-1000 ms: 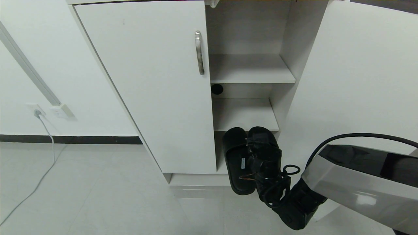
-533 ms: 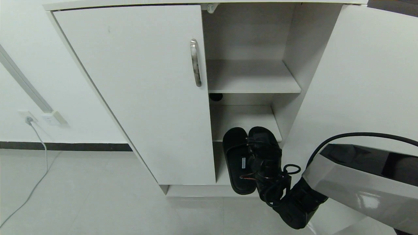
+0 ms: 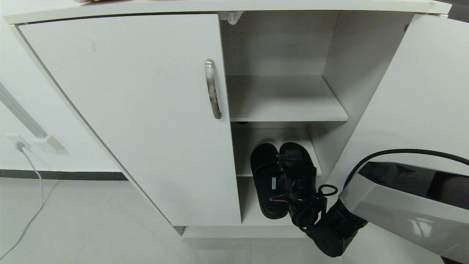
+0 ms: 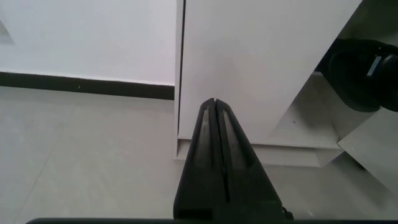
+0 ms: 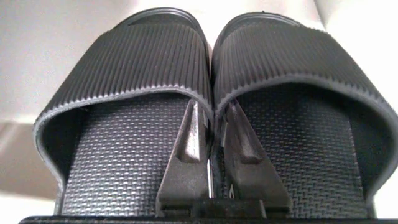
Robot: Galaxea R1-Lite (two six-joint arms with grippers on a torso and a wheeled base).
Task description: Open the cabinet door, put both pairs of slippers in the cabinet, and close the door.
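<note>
A pair of black slippers (image 3: 269,183) hangs side by side in front of the white cabinet's open right half, level with its lower shelf (image 3: 315,168). My right gripper (image 3: 293,174) is shut on the slippers (image 5: 124,143), its fingers (image 5: 193,140) pinching the two inner straps together. The cabinet's left door (image 3: 146,117) is closed, with a metal handle (image 3: 213,89). Its right door (image 3: 421,99) stands swung wide open. My left gripper (image 4: 214,109) is shut on nothing, low over the floor in front of the closed door, with the slippers (image 4: 357,74) off to one side.
The upper shelf (image 3: 282,99) is bare. A wall socket with a grey cable (image 3: 18,146) sits to the left, above a black skirting strip (image 3: 55,174). Pale tiled floor (image 3: 91,227) lies in front of the cabinet.
The whole head picture has shifted: the cabinet now sits lower and larger, with its top edge in sight, so the camera moved. The slippers stay in the right gripper.
</note>
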